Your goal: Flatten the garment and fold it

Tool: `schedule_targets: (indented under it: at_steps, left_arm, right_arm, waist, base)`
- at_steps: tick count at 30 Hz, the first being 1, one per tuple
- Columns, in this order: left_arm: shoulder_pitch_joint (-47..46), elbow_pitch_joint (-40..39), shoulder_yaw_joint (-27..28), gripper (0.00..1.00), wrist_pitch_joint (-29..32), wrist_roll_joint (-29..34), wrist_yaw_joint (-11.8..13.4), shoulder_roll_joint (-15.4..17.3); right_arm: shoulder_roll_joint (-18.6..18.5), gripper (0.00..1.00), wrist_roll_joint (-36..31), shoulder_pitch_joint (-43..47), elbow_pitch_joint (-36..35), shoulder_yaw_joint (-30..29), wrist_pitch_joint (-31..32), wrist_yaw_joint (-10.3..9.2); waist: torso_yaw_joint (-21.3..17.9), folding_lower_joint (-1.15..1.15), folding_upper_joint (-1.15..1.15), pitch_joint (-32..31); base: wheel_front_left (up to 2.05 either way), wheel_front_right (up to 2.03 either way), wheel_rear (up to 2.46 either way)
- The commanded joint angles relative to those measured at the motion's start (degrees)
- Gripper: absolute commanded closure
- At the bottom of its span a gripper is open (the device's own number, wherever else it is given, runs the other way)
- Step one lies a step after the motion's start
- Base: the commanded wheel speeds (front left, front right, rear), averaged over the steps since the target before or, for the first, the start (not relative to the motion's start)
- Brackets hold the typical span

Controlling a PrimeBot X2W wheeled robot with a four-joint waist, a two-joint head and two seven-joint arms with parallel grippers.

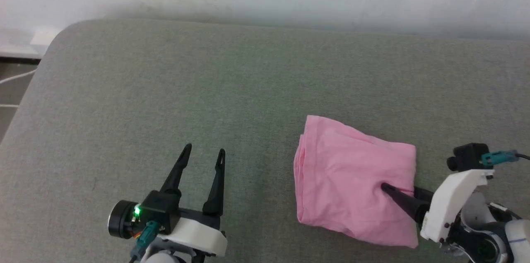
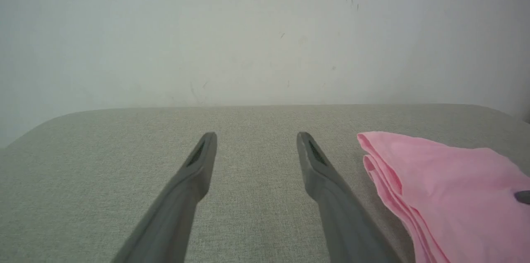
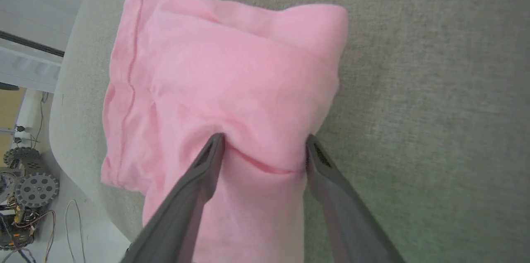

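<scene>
Pink folded shorts (image 1: pixel 352 180) lying right of centre on a grey-green fabric surface (image 1: pixel 165 89), right gripper (image 3: pixel 265 141) reaching in from the right, jaws spread wide, tips pressing into the cloth's edge, left gripper (image 1: pixel 205 149) hovering released, well apart on the left.

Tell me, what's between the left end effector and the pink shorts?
Nothing but bare grey fabric surface lies between the left end effector and the pink shorts. The head view shows that stretch, and the left wrist view too.
</scene>
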Motion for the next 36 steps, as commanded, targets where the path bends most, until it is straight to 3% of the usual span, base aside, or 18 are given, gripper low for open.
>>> schedule_targets:
  at_steps: [1, 9, 10, 12, 16, 22, 30, 36]
  left_arm:
    - [-1.0, 0.2, -0.2, 0.00, -0.3, 0.4, 0.4, -0.1]
    - [-1.2, 0.6, -0.2, 0.00, -0.3, 0.4, 0.7, -0.1]
    - [-1.2, 0.8, -0.2, 0.00, -0.3, 0.4, 0.7, -0.1]
    - [-1.1, 1.0, -0.3, 0.00, -0.3, 0.5, 0.8, -0.1]
    - [-0.9, 1.3, -0.7, 0.00, -0.3, 0.3, 1.0, -0.1]
    - [-0.2, 1.5, -1.0, 0.00, -0.3, 0.3, 0.8, -0.1]
    - [-1.7, 0.9, -3.9, 0.00, -0.3, 0.1, 0.7, -0.1]
    - [-6.7, 1.2, -7.8, 0.00, -0.3, 0.3, 0.5, -0.1]
  right_arm:
    - [0.6, 0.00, -0.6, -1.5, 1.9, 0.2, 0.4, -0.04]
    - [1.4, 0.00, -4.7, -3.8, 9.9, 2.7, -0.3, -0.04]
    - [1.4, 0.29, -5.1, -4.0, 10.8, 3.1, -0.5, -0.04]
    - [1.3, 1.00, -5.9, -4.4, 11.9, 4.1, -1.3, -0.04]
    - [-0.3, 1.00, -6.6, -5.4, 12.2, 6.9, -3.1, -0.04]
    - [-6.4, 1.00, -9.0, -7.8, 7.3, 12.4, -3.9, -0.04]
    - [-21.4, 1.00, -10.8, -12.5, -1.1, 19.8, 1.3, -0.04]
    - [-32.0, 1.00, -11.4, -16.7, -0.5, 22.7, -0.5, -0.04]
  waist:
    - [2.1, -0.01, 0.00, 1.7]
    - [3.4, -0.01, 0.00, 1.9]
    - [3.4, -0.01, 0.00, 1.8]
    - [3.3, -0.01, 0.00, 1.4]
    - [2.3, -0.01, 0.00, 0.4]
    - [-1.6, -0.01, 0.00, -1.1]
    - [-9.8, -0.01, 0.00, 1.7]
    - [-14.3, -0.01, 0.00, 7.7]
  base:
    - [0.00, 0.00, 0.00]
    - [0.00, 0.00, 0.00]
    - [0.00, 0.00, 0.00]
    - [0.00, 0.00, 0.00]
    - [0.00, 0.00, 0.00]
    - [0.00, 0.00, 0.00]
    - [0.00, 0.00, 0.00]
    - [0.00, 0.00, 0.00]
